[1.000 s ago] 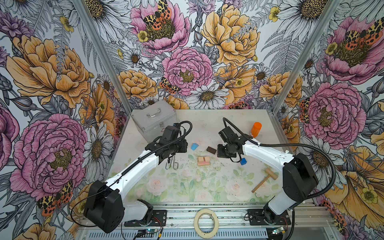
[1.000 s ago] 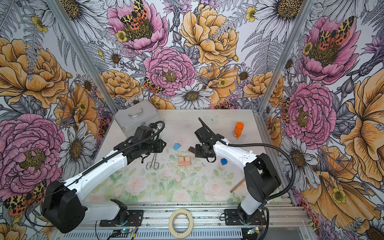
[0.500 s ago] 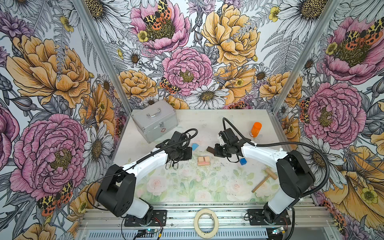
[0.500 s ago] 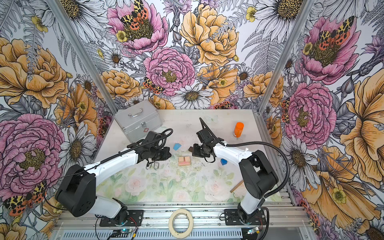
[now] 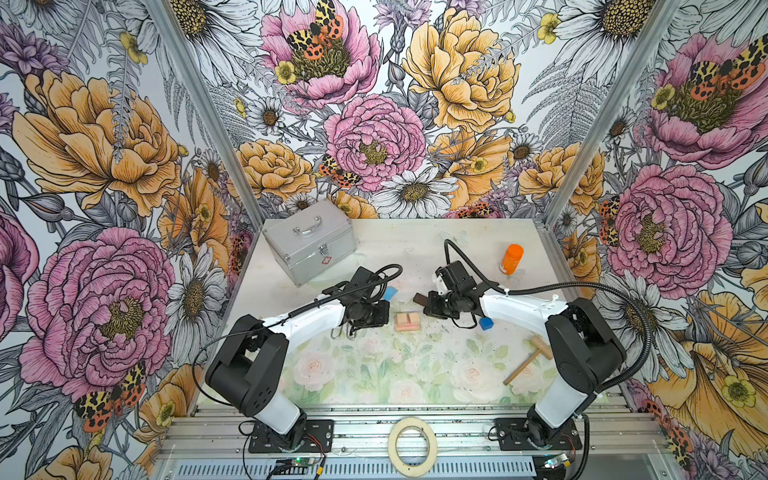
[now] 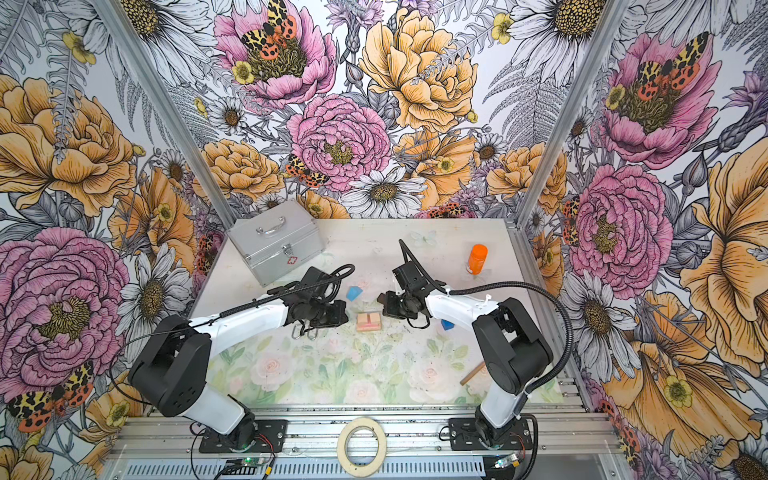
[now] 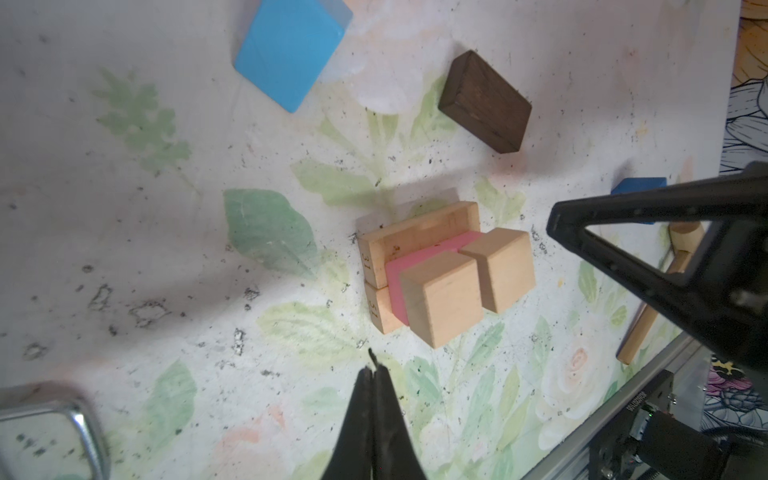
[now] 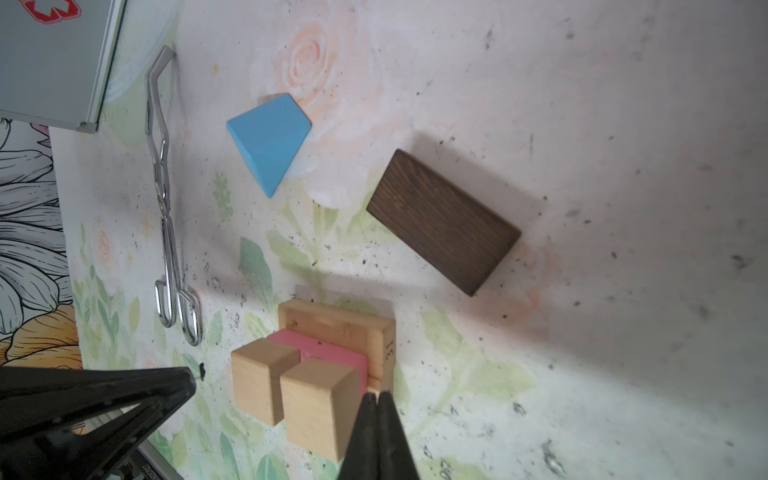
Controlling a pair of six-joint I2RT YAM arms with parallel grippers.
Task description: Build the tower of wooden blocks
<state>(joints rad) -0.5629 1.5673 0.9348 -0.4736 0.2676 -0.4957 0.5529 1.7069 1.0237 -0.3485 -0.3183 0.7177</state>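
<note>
Wood block tower (image 5: 407, 322) sits mid-counter (image 5: 374, 378), btwn the two arms: 2 tan bars side by side at the base, pink bar on them, 2 tan cubes on top w/ a slim gap btwn. Left pincer (image 7: 372, 368) is fully closed w/ nothing in it, tips just beside the tower, not touching. Right pincer (image 8: 376, 397) is also closed tight & empty, tips at the tan base's end; contact or not, can't tell. Loose blocks: dark brown bar (image 8: 442, 222) lies flat near the tower toward the back, light-blue block (image 8: 270, 139) near it, dark blue cube (image 5: 485, 323) beside the right arm. Silver tongs (image 8: 166, 199) lie near the silver case (image 5: 309, 245).
</note>
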